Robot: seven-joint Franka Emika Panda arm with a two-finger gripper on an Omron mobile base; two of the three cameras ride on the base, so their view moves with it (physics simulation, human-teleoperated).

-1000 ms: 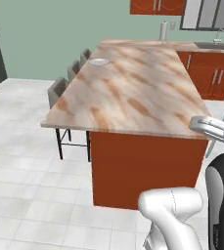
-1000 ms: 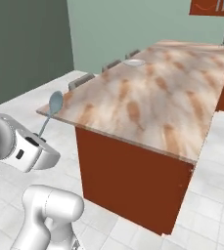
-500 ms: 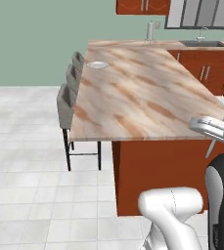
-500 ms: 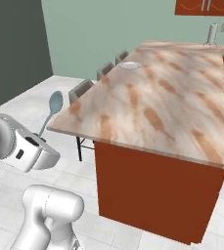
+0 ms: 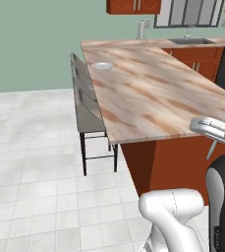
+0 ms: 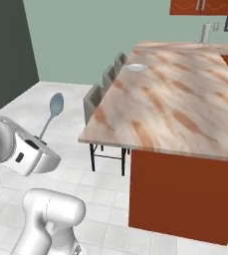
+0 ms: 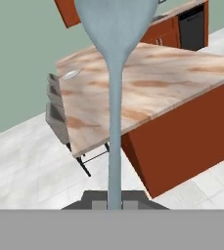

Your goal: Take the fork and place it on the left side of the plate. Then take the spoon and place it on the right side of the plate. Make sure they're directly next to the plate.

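My claw is clamped on the handle of the spoon, bowl up and away from the counter while I travel; the plate waits at its far corner, well apart.

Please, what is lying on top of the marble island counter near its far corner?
A small round plate sits on the counter near that corner. It looks empty, though it is too small to be sure. The spoon is not there; the shut gripper holds it.
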